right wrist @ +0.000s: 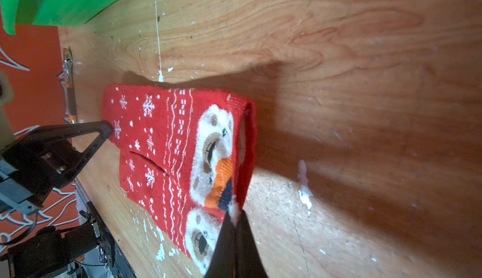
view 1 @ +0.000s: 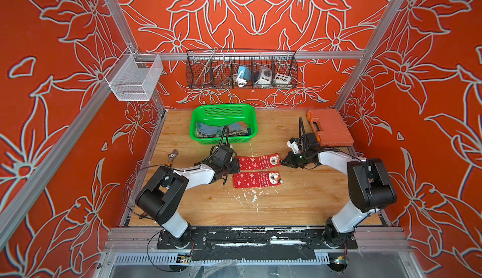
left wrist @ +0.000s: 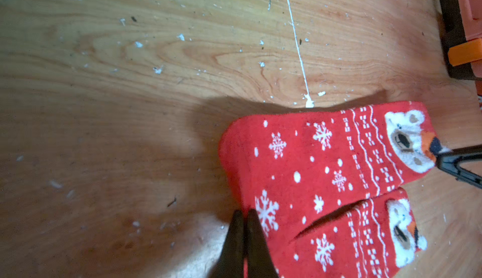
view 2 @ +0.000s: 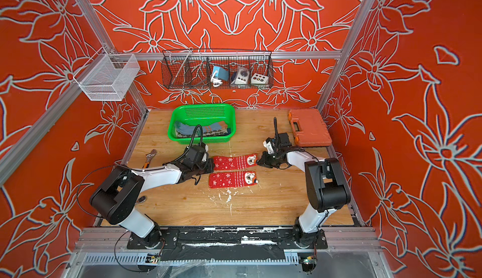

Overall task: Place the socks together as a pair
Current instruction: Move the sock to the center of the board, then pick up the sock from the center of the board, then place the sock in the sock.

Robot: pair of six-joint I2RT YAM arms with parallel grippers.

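far red snowflake sock: left gripper pinching its toe, right gripper pinching its cuff, over the table. pairing step likely underway; next calling for lowering it squarely onto the near matching sock just beside.

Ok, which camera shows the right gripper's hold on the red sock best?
The right wrist view: close up, the right gripper is shut on the bear end of the far red sock. Both top views show it small; the left wrist view catches only its tip.
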